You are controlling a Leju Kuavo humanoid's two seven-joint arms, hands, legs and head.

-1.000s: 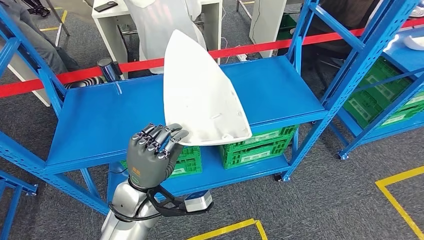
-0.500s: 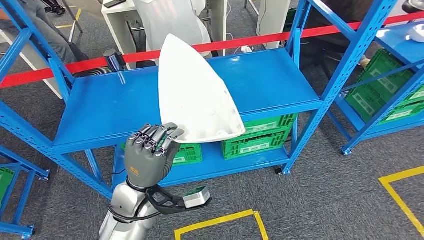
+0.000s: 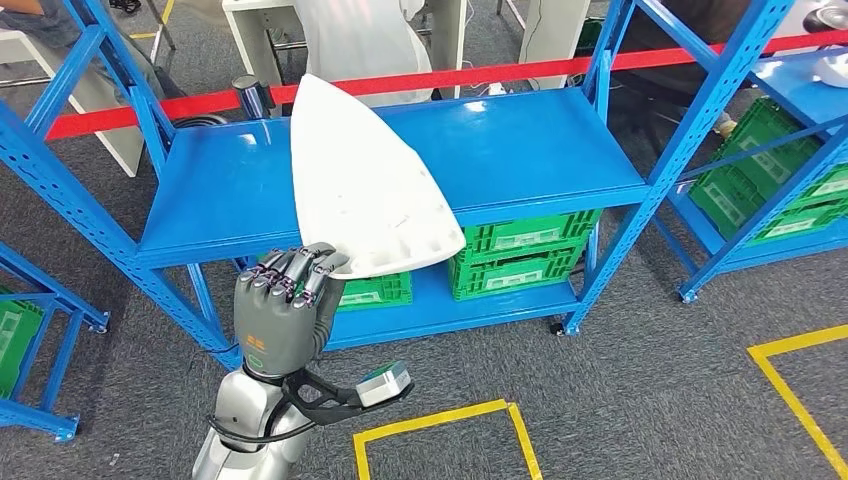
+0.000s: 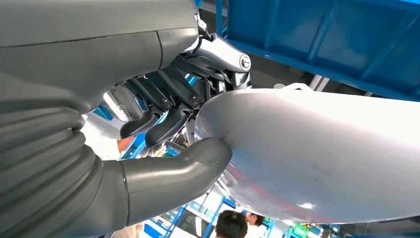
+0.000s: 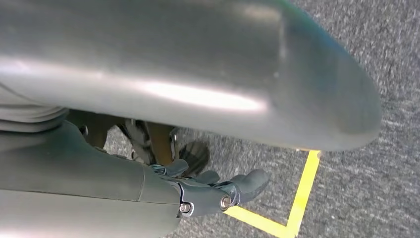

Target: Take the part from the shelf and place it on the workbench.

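Gripping the white part by its rounded near corner, the robot's left hand had its fingers folded over the top of the rim, and from the wrist camera the thick thumb pressed up from beneath. That wide, teardrop-shaped shell rose off the hand at a tilt, its narrow tip pointing away over the blue shelf, lifted clear of the deck as far as I could judge. The right hand hung low over the grey carpet near a yellow floor line, its fingers loosely curled with nothing in them.

Green crates sat on the lower tier, a red barrier tape ran behind the rack, and a second blue rack stood off to the right.

From where I stood, the carry looked like the delicate part: one corner pinch on a long, broad panel leaves a lot of leverage at the far tip. I would keep the wrist steady, move slowly, hold the tip away from the blue uprights, and bring the free hand under the wide edge if the panel sagged.
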